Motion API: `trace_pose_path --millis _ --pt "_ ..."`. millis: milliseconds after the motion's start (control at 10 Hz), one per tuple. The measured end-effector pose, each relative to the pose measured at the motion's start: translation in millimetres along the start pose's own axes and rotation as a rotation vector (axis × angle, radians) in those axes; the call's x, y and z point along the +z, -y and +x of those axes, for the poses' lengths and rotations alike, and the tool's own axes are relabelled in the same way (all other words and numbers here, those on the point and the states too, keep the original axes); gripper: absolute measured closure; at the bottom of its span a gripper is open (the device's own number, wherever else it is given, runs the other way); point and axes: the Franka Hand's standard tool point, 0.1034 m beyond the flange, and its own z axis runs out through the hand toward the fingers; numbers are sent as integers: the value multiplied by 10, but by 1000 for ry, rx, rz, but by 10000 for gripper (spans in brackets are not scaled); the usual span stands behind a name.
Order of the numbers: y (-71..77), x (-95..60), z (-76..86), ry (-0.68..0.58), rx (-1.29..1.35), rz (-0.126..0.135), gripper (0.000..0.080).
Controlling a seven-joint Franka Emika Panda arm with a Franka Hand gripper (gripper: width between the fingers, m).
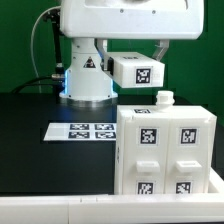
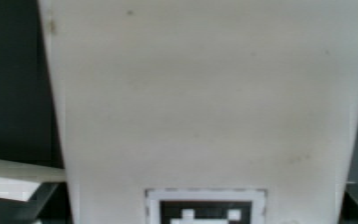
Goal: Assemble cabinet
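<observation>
while raised above the cabinet [image 1: 165,150], the gripper [image 1: 137,68] grips a tagged panel [image 1: 137,72] (white).

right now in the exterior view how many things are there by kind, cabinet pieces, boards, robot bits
cabinet body on the table: 1
cabinet panel held up in the air: 1
marker board: 1
robot pedestal: 1
total: 4
The gripper itself is hidden, so I left it out.

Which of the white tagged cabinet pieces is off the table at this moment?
The small tagged piece up beside the robot pedestal, under the arm. The big cabinet body stands on the black table, nearer the camera.
</observation>
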Motion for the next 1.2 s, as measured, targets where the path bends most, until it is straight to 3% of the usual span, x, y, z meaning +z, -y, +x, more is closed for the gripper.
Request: trace_pose_path --millis 200,300,600,1000,1200 --pt "25 -33 20 7 1 0 246" --pt "91 -169 185 -10 -12 -1 246" --pt "222 -310 725 -92 -51 -25 246" --pt "209 -307 747 -84 -59 -24 246" --pt "229 -148 681 -86 -52 -25 246"
